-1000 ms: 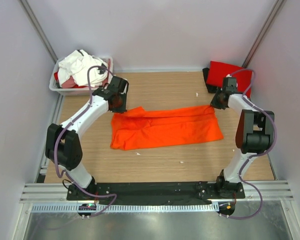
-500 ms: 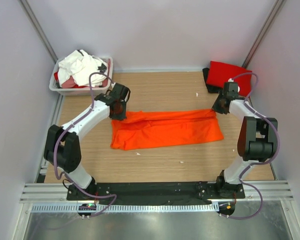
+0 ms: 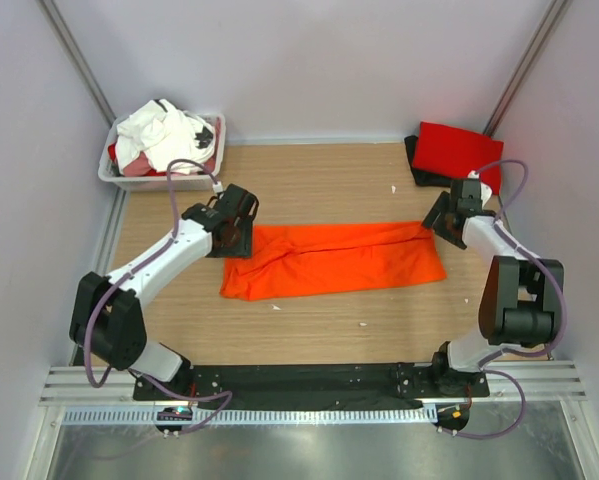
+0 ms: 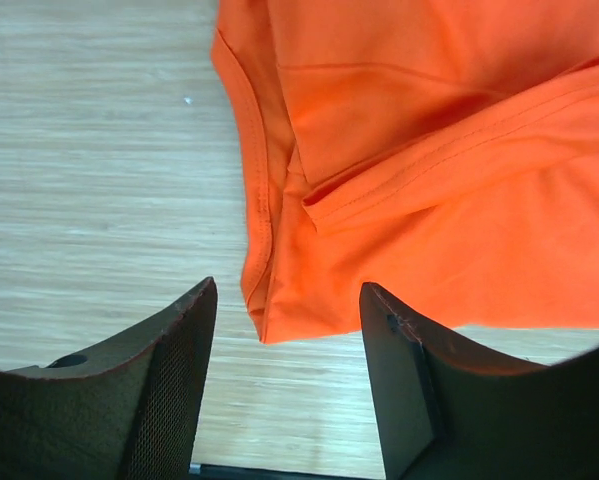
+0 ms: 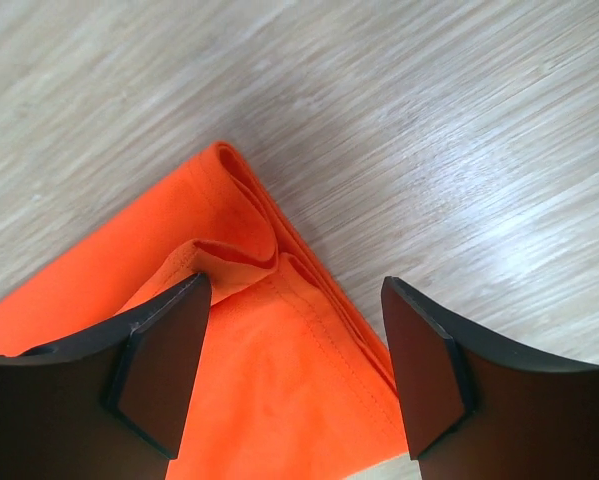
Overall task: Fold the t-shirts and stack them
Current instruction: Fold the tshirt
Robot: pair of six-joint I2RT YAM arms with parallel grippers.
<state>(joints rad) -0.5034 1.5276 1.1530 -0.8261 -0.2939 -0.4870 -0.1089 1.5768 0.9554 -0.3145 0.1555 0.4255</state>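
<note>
The bright orange t-shirt [image 3: 334, 260] lies flat mid-table, folded lengthwise into a long band. My left gripper [image 3: 241, 240] hovers at its far left corner, jaws open. In the left wrist view that gripper [image 4: 289, 290] holds nothing, and the orange cloth [image 4: 429, 200] lies on the wood just beyond the fingers. My right gripper [image 3: 434, 222] stands open over the far right corner. The right wrist view shows that gripper [image 5: 294, 283] above the layered orange hem [image 5: 269, 400], gripping nothing. A folded red t-shirt [image 3: 457, 150] rests on a black one [image 3: 416, 162] at the back right. White t-shirts [image 3: 159, 135] are heaped at the back left.
A white plastic tub [image 3: 159, 182] holds the heap of white shirts in the back left corner. Grey walls close in the wooden table [image 3: 319, 185] on three sides. The arm bases sit on a black rail [image 3: 309, 378] at the near edge.
Both grippers drew the shirt's far edge toward the near side, then opened and let go. The orange shirt now lies as a narrower, flatter band.
</note>
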